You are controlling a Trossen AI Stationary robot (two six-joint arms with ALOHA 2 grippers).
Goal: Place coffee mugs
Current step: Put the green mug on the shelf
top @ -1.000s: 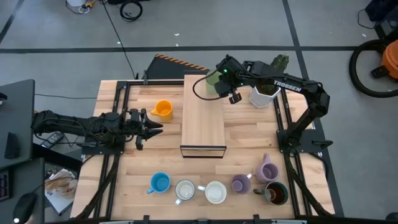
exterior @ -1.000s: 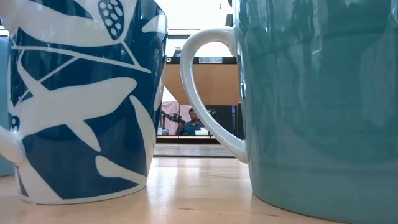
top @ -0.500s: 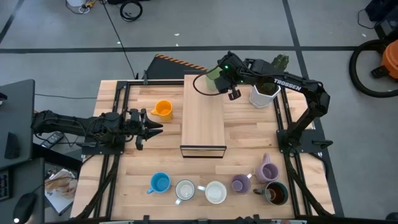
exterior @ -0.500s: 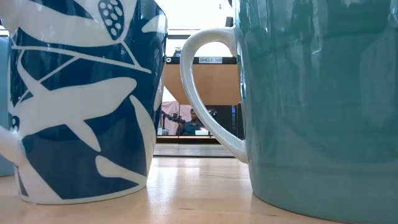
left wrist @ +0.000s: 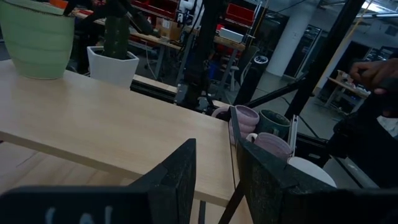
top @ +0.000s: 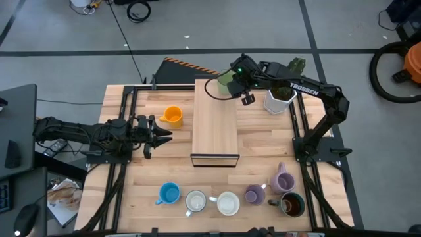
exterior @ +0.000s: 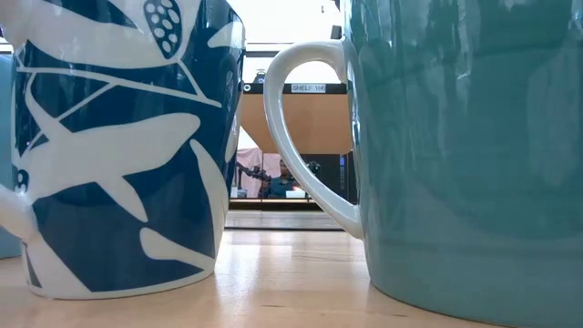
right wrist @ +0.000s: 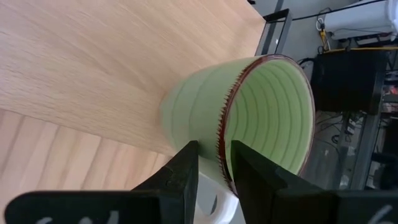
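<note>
A: From above, where do we see the green mug point(top: 225, 83)?

B: At the far end of the raised wooden board point(top: 215, 125), with the right gripper point(top: 238, 84) on it.

A: And in the right wrist view?

B: Its fingers point(right wrist: 180, 171) straddle the mug's rim.

A: The left gripper point(top: 158, 132)?

B: It hangs above the counter point(top: 263, 141) near the orange mug point(top: 172, 116), fingers slightly apart.

two dark jointed arms, white "trossen" lettering on the right arm point(top: 309, 92).
</note>
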